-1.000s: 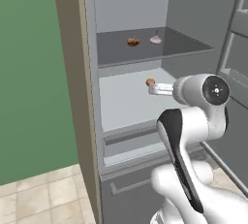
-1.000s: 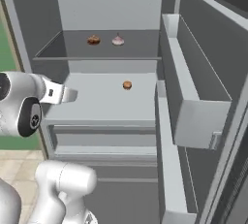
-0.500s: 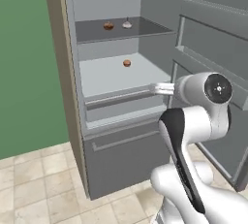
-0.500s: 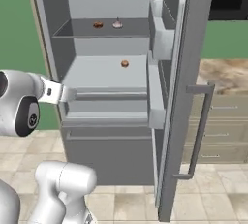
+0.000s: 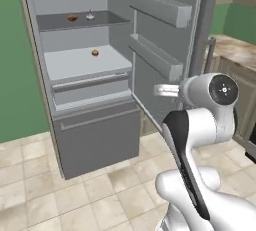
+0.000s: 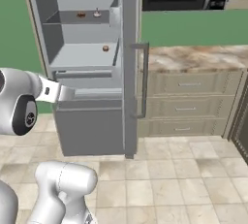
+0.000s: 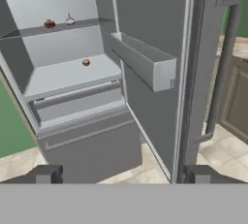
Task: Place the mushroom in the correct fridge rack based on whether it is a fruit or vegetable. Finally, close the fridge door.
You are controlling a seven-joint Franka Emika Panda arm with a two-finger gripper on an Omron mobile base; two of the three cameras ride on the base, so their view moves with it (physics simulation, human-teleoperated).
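1 of the 2 steps looks finished, judged from how things lie: the mushroom (image 7: 85, 62) is seen resting on the lower fridge shelf (image 7: 68, 75), well ahead of the jaws and to their left in the hand view. whether that is the correct rack cannot be confirmed from the pictures. on the upper shelf (image 5: 85, 21), farther ahead and higher, 2 other small items (image 5: 73, 18) are set just beside each other.

the gripper (image 7: 121, 174) is held well back from the fridge, and nothing is seen between its finger tips; the jaws are spread wide and empty. the fridge door (image 7: 160, 53) is left open, its edge standing straight ahead of the jaws and its bar handle (image 7: 220, 68) off to their right. the door racks (image 5: 155, 55) are seen on its inner face.

the closing of the door is what remains. a push on the door's outer face, or a pull on the handle, is judged to be called for next.
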